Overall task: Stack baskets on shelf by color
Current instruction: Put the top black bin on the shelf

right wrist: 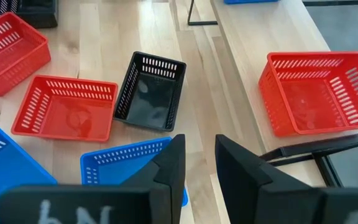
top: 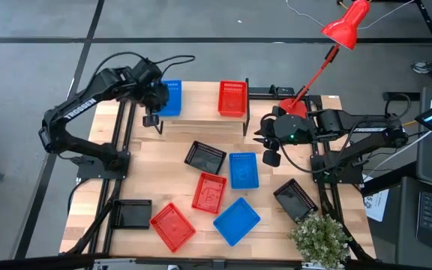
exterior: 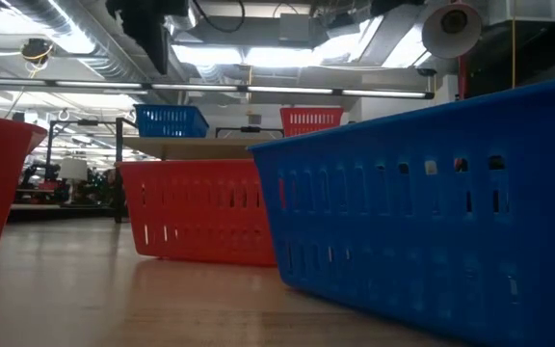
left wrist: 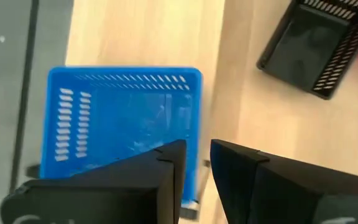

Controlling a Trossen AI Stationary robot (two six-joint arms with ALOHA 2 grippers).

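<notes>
The left gripper (top: 156,118) stands above the shelf (top: 201,118), fingers slightly apart and empty, beside the blue basket (top: 170,98) on it. A red basket (top: 232,97) sits there too. The right gripper (top: 261,138), parted and empty, hangs over the table (top: 126,180), where seven baskets lie.

Overhead, table-level, 2 wrist views
</notes>
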